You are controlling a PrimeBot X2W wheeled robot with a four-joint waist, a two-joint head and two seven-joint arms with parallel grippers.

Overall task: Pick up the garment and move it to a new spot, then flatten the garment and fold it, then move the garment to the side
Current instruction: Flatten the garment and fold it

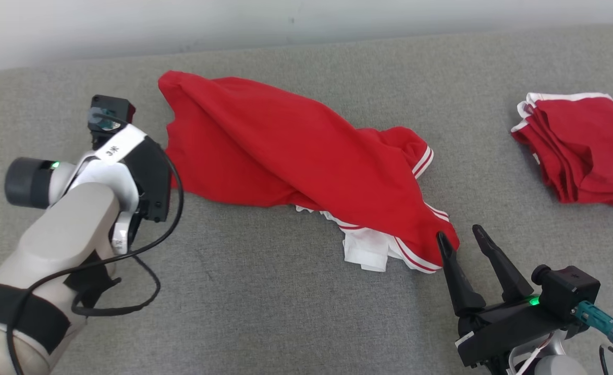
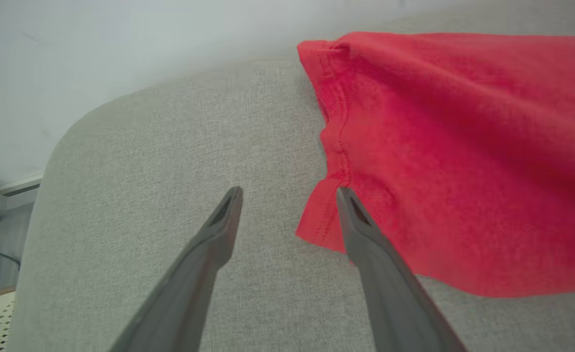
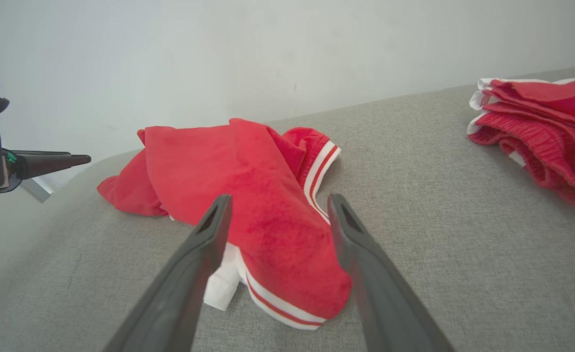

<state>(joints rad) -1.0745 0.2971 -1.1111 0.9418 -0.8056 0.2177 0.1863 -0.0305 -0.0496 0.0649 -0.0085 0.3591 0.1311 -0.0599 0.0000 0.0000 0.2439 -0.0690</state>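
While both tools stand spread wide and hold nothing, the left tool sits at the hem of the red garment and the right tool at its striped end. That garment lies crumpled mid-surface, well apart from a folded red pile at the right.

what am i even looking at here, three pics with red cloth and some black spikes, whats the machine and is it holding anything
This is a two-armed robot working on a grey padded surface. The wide picture comes from a camera on its head. The other two come from cameras on its wrists, each looking along that arm's two dark fingers, which are your "spikes".

A crumpled red garment with white striped trim lies in the middle. A second red garment, folded, sits off to the robot's right.

The left gripper is open at one edge of the crumpled garment, and the right gripper is open at the other end. Neither holds anything.
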